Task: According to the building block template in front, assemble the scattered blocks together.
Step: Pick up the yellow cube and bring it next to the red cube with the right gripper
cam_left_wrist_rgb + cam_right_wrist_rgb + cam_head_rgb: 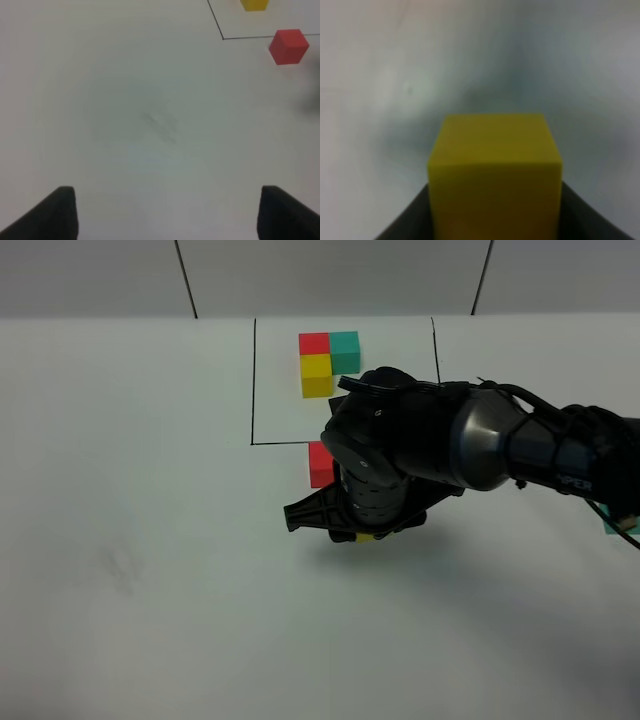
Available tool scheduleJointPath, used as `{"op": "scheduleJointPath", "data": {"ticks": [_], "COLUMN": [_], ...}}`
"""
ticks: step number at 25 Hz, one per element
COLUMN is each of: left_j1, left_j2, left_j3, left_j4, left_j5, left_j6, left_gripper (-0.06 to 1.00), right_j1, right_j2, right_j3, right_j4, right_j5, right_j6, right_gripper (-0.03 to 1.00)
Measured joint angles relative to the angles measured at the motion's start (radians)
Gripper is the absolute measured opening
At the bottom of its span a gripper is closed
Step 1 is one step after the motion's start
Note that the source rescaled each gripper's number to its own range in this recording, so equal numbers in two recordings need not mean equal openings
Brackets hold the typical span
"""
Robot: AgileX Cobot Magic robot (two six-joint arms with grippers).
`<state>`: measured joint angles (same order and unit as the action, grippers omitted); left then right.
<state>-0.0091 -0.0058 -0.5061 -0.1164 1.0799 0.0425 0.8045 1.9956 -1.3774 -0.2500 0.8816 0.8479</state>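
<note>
On the left, my left gripper (167, 215) hangs over the bare white table (120, 490), its two black fingers apart with nothing between them. Further right, at the far middle of the table, a thin black drawn frame (253, 380) encloses the building block template (322, 358): a red cube at the corner, a teal cube joined to its right and a yellow cube joined to its near side. Just outside the frame's near line sits a loose small solid red cube (320, 464). Right beside it, my right gripper (356, 528) reaches across the middle, its fingers clamped on a loose small solid yellow cube (495, 165); this cube is lifted clear of the table. At the far right edge, a loose teal cube (614, 527) peeks out behind my right arm. Pale lettering on that arm is too blurred to read.
</note>
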Motion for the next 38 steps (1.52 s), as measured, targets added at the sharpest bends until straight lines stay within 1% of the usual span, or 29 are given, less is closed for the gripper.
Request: {"op": "scheduleJointPath", "data": {"ticks": [4, 7, 11, 15, 22, 28, 38], "left_j1": [0.000, 0.000, 0.000, 0.000, 0.000, 0.000, 0.000], "left_j2": [0.000, 0.000, 0.000, 0.000, 0.000, 0.000, 0.000], "left_j3": [0.000, 0.000, 0.000, 0.000, 0.000, 0.000, 0.000], "left_j4": [0.001, 0.001, 0.001, 0.001, 0.001, 0.001, 0.001], "left_j5": [0.000, 0.000, 0.000, 0.000, 0.000, 0.000, 0.000], "left_j6": [0.000, 0.000, 0.000, 0.000, 0.000, 0.000, 0.000], "left_gripper": [0.67, 0.67, 0.67, 0.67, 0.67, 0.67, 0.67], "right_j1": [0.007, 0.009, 0.016, 0.017, 0.017, 0.009, -0.032], "right_j2": [0.047, 0.070, 0.117, 0.181, 0.249, 0.260, 0.260], "right_j3": [-0.018, -0.020, -0.052, -0.144, -0.263, -0.277, -0.277], "right_j4": [0.007, 0.023, 0.015, 0.004, 0.001, 0.005, 0.063], "right_j5": [-0.066, -0.091, -0.078, -0.018, 0.023, 0.021, -0.007], "right_j6": [0.000, 0.000, 0.000, -0.015, -0.019, 0.011, 0.028], "right_gripper": [0.25, 0.25, 0.25, 0.25, 0.25, 0.25, 0.25]}}
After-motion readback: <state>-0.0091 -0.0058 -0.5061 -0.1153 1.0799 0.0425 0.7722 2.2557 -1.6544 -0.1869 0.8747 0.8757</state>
